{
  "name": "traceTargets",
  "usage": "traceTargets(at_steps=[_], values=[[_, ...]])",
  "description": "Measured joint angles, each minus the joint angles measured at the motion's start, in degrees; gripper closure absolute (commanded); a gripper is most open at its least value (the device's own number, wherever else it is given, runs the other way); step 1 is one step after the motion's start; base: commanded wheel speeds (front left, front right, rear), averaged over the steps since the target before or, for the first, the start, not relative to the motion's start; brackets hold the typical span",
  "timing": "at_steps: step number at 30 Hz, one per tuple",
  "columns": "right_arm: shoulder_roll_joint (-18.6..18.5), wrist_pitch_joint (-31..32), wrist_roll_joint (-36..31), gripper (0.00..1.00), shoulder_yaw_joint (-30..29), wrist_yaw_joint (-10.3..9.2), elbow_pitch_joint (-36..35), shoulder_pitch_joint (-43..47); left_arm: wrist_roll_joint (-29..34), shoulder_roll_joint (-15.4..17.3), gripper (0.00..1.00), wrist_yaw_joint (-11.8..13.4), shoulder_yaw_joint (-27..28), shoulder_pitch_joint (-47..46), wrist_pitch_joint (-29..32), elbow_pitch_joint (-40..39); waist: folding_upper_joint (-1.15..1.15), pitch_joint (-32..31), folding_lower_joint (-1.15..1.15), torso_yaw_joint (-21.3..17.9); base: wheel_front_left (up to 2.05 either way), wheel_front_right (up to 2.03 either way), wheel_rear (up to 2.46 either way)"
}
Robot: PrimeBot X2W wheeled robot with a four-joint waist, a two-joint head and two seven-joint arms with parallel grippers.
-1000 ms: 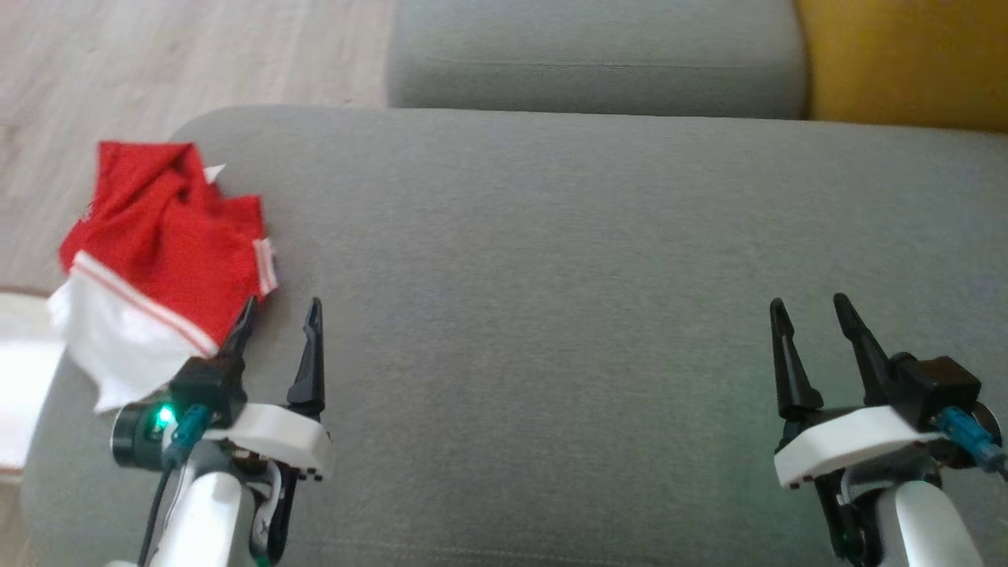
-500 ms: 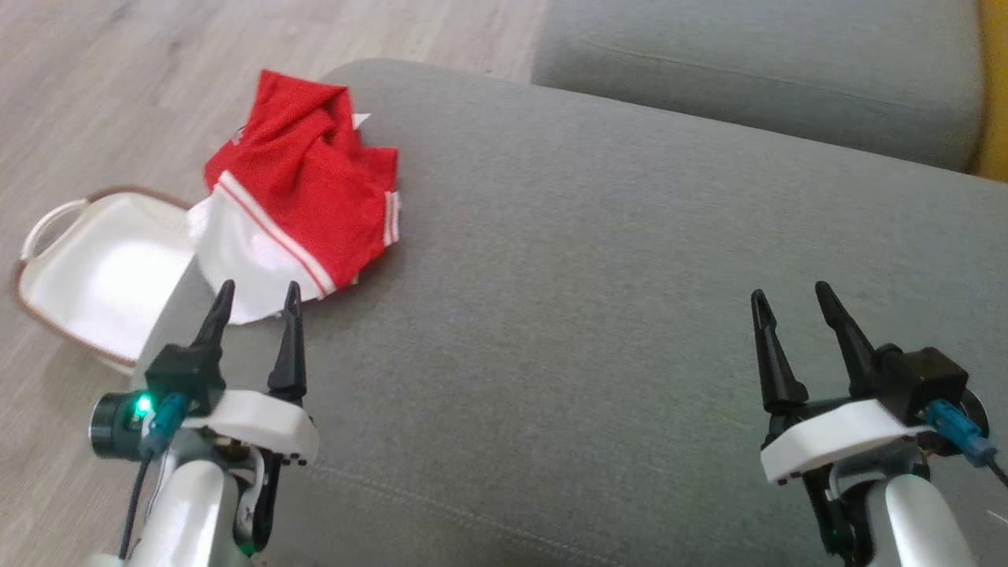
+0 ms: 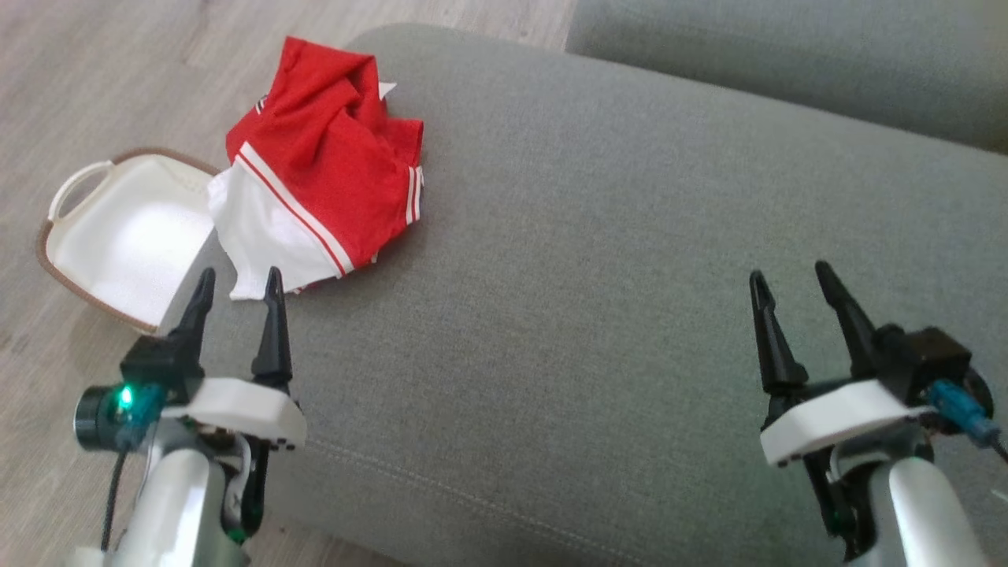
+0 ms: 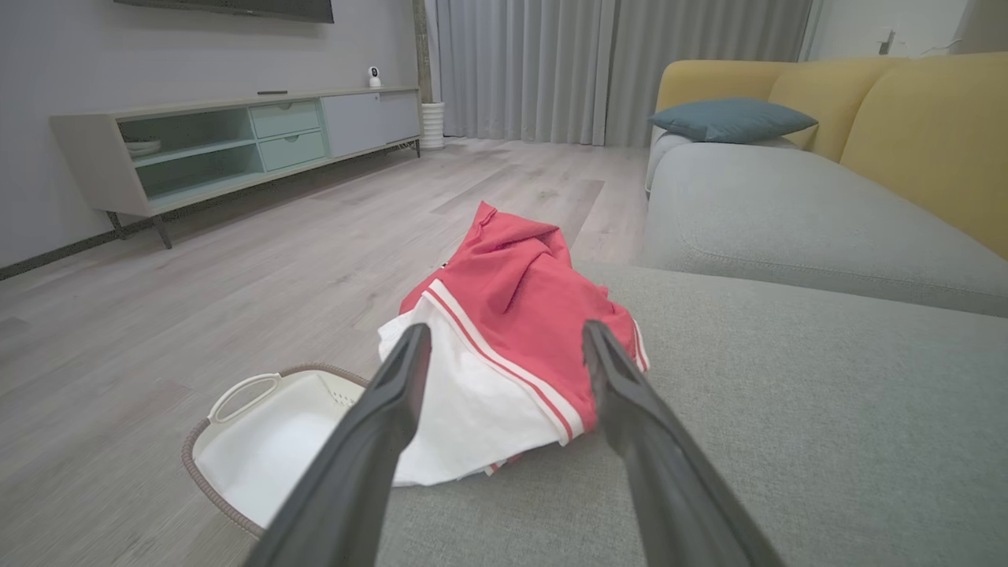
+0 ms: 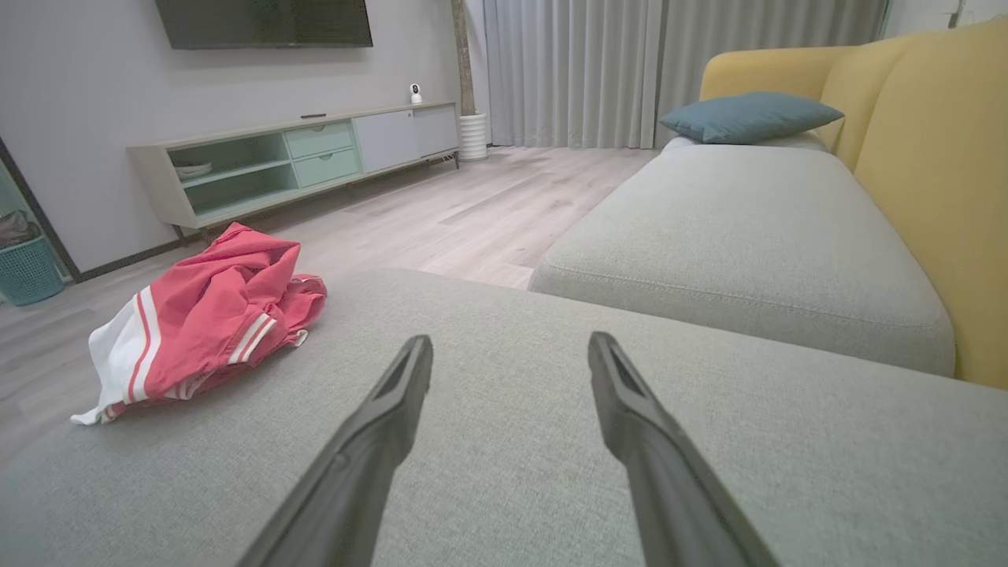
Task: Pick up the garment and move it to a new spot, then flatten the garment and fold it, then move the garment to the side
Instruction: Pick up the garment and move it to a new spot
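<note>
The garment is a crumpled red and white piece with striped trim, heaped on the far left corner of the grey sofa cushion, its white part hanging over the edge. My left gripper stands open just short of the white part, touching nothing. In the left wrist view the garment lies between and beyond the open fingers of the left gripper. My right gripper is open over the cushion at the right, far from the garment, and the right gripper holds nothing.
A white basket with a brown rim stands on the wooden floor left of the cushion, beside the garment. A second grey cushion lies beyond. The yellow sofa back, a blue pillow and a low cabinet lie farther off.
The head camera has turned left, bringing the basket and floor into view. The left gripper now sits just short of the garment's white edge. Both grippers stay open.
</note>
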Motion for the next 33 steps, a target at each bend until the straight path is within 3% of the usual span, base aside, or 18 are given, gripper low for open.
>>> traceTargets(at_steps=[8,17,25,26,27,28,33], values=[[-0.9,3.5,-2.1,0.0,-0.2,0.0,-4.2,-3.5,-2.4,0.7,0.0,-2.0,1.4,-10.0,1.9,6.5,0.0,6.1,0.0,-0.7,0.0,0.0,0.0],[-4.9,6.9,-2.3,0.0,-0.9,0.0,-8.4,-7.3,-7.8,0.7,0.0,-5.8,2.9,-28.4,12.0,28.0,0.0,17.2,0.01,-2.1,0.0,0.0,0.0],[-5.4,7.5,-2.3,0.0,-0.9,0.0,-9.6,-7.3,-10.7,1.1,0.0,-8.1,4.5,-36.7,15.3,40.8,0.0,20.9,0.01,-3.0,0.0,0.0,0.0],[-5.4,7.5,-2.3,0.0,-0.9,0.0,-9.6,-7.4,-10.9,1.3,0.07,-8.1,4.5,-37.3,15.9,42.1,0.0,20.9,0.01,-3.1,0.0,0.0,0.0],[-5.4,7.5,-2.3,0.0,-0.8,0.0,-9.7,-7.4,-11.3,1.3,0.57,-8.6,4.5,-37.9,16.4,43.3,0.0,21.0,0.01,-3.1,0.0,0.0,0.0],[-5.4,7.7,-2.3,0.0,-0.8,0.0,-9.7,-7.4,-11.4,1.4,1.0,-8.6,4.5,-38.4,16.5,44.1,0.0,21.0,0.0,-3.1,0.0,0.0,0.0],[-5.4,8.0,-2.3,0.0,-0.8,0.0,-9.7,-8.3,-11.6,2.5,1.0,-8.9,4.4,-39.2,12.3,46.3,0.0,20.1,0.01,-3.2,0.0,0.0,0.0]])
